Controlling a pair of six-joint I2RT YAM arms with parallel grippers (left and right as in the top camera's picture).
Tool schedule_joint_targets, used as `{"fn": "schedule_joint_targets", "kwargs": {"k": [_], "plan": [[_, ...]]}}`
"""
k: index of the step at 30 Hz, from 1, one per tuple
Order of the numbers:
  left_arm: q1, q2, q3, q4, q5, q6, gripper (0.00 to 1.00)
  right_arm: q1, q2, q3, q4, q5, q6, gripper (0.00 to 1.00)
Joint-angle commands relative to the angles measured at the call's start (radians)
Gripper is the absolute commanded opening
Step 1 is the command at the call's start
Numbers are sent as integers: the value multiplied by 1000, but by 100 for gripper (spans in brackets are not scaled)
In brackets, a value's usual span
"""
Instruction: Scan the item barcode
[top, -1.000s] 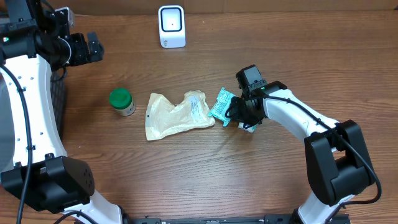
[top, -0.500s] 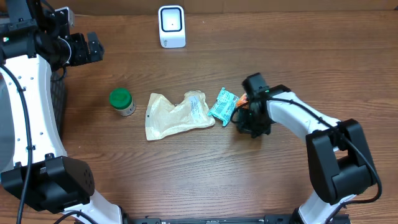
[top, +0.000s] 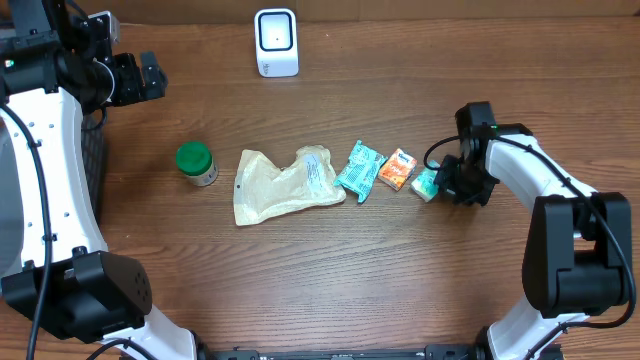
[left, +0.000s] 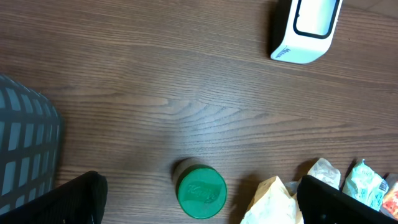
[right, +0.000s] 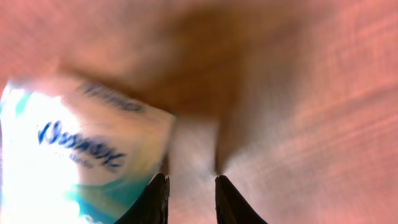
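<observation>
Teal-white Kleenex pack (right: 74, 149) lettering legible only from right wrist, beside right gripper (right: 186, 180), jaws nearly together; overhead shows orange packet (top: 398, 168) adjacent, left gripper (top: 155, 76) spread wide.

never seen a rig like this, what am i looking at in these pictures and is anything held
Two robot arms work at a wooden table. One picture looks down from above; the other two come from a camera on each wrist. On the table: a white scanner, a green-lidded jar, a tan pouch, a teal packet, an orange packet and a tissue pack. A basket stands at the left. The left gripper hangs open and empty. The right gripper, jaws nearly closed, is at the tissue pack; whether it grips it is unclear.
</observation>
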Motion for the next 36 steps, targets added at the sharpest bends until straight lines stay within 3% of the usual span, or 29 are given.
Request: {"fn": "schedule_joint_targets", "kwargs": {"k": [1, 8, 20, 36], "plan": [[-1, -14, 10, 3, 5, -9, 100, 3, 2, 29, 75, -56, -40, 30], [-1, -14, 10, 3, 5, -9, 100, -21, 2, 39, 137, -60, -40, 32], [-1, -14, 10, 3, 5, -9, 99, -51, -16, 161, -69, -335, -105, 24], [-1, -14, 10, 3, 5, -9, 100, -34, -15, -57, 166, -356, -58, 25]]}}
